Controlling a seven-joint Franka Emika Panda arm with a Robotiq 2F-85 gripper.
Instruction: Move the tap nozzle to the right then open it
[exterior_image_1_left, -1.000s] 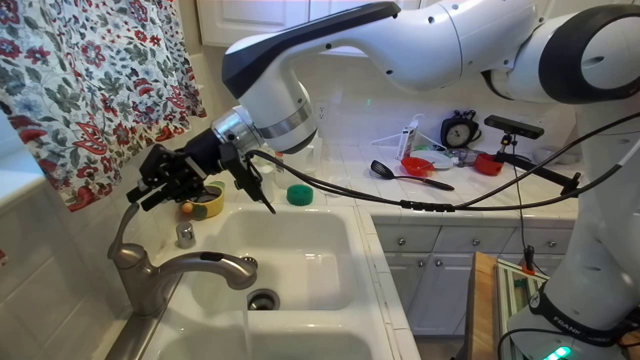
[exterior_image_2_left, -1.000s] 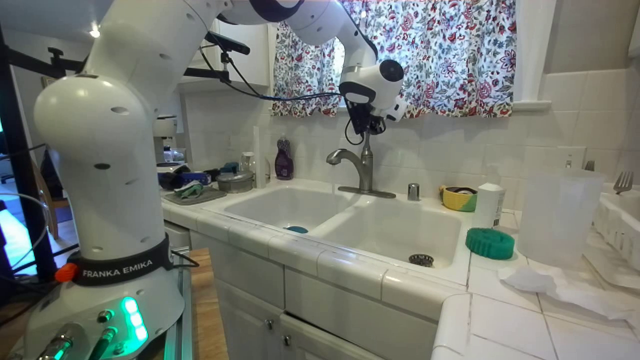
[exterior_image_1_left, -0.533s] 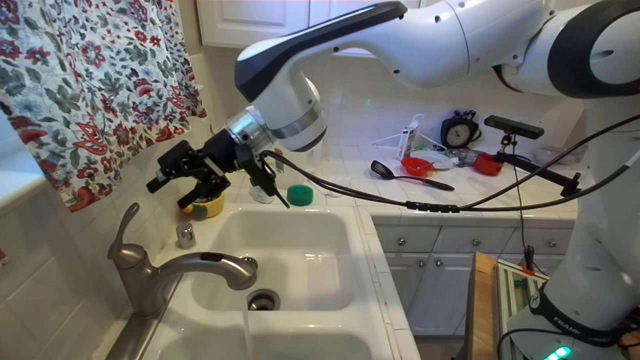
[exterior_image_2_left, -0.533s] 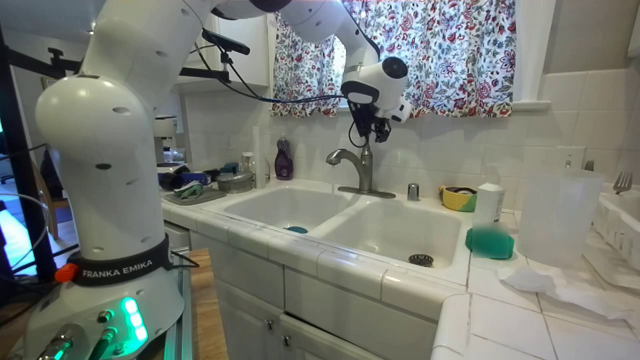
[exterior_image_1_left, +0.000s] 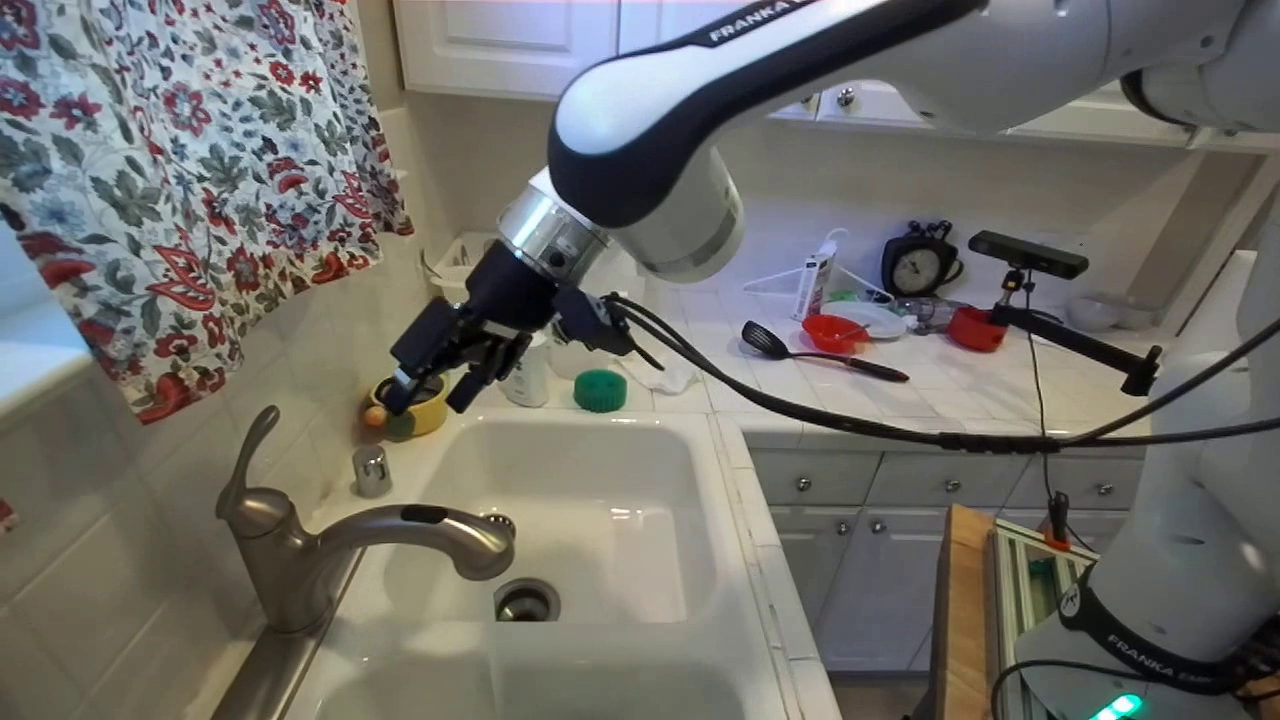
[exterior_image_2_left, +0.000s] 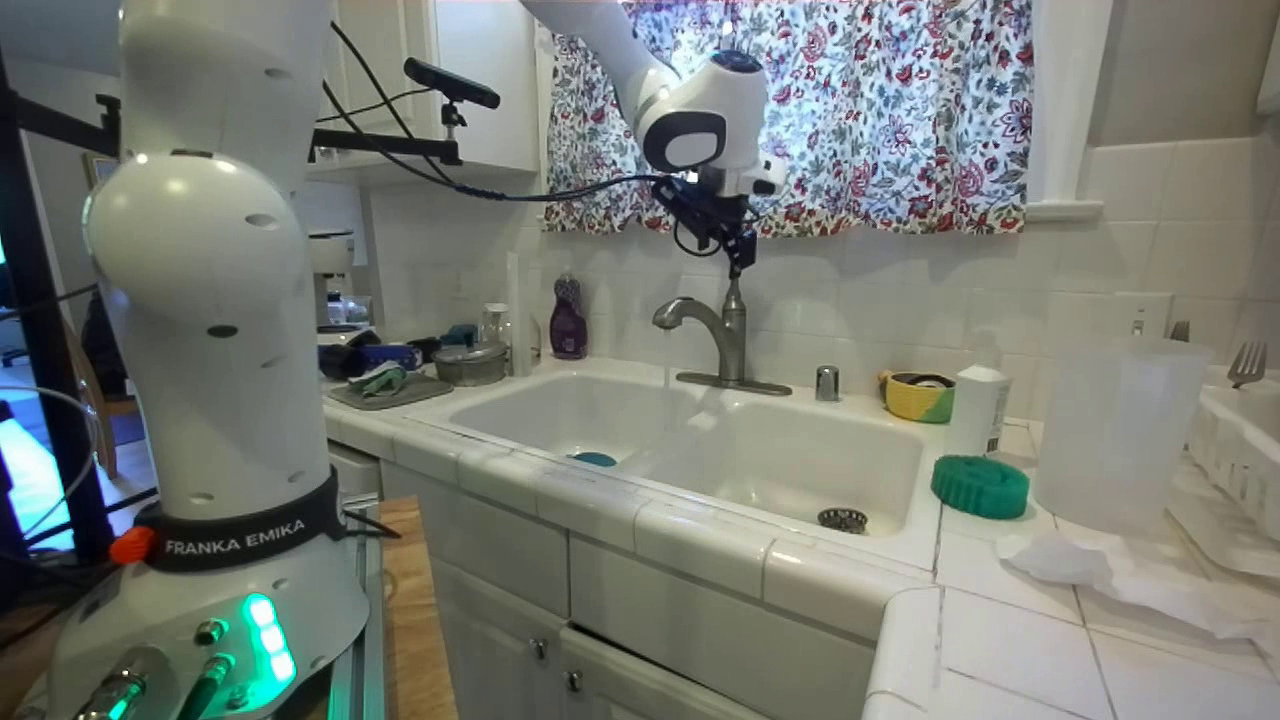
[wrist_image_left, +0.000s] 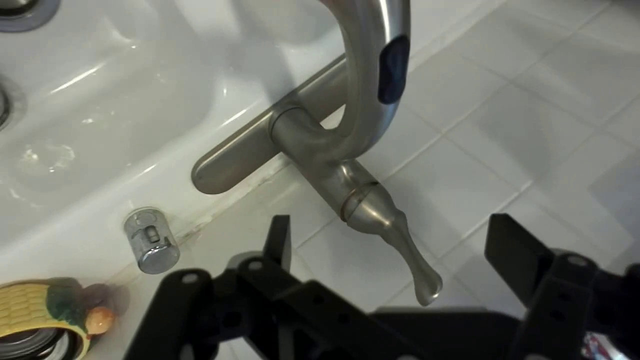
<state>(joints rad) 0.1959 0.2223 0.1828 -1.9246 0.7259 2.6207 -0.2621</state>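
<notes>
The tap nozzle (exterior_image_1_left: 430, 530), a brushed-metal arched spout, reaches out over the sink in both exterior views. Its lever handle (exterior_image_1_left: 247, 460) rises from the top of the thick base, tilted slightly. A faint streak below the spout (exterior_image_2_left: 690, 312) looks like running water. My gripper (exterior_image_1_left: 430, 400) hangs in the air above the sink's back edge, apart from the faucet, with its fingers (wrist_image_left: 517, 255) spread wide. Seen from the wrist, the lever's tip (wrist_image_left: 427, 287) appears in the gap between them, but farther off and untouched. Nothing is held.
A chrome cylinder (exterior_image_1_left: 371, 470) and a yellow pot (exterior_image_1_left: 425, 410) stand along the sink's back edge, near the gripper. A green round item (exterior_image_1_left: 600, 390) sits on the counter. The floral curtain (exterior_image_1_left: 200, 200) hangs close behind the faucet, against the tiled wall.
My gripper was at the lever's top with its fingers close together. It has opened wide and drawn back from the lever. Spout and lever look unmoved; the water streak looks fainter.
</notes>
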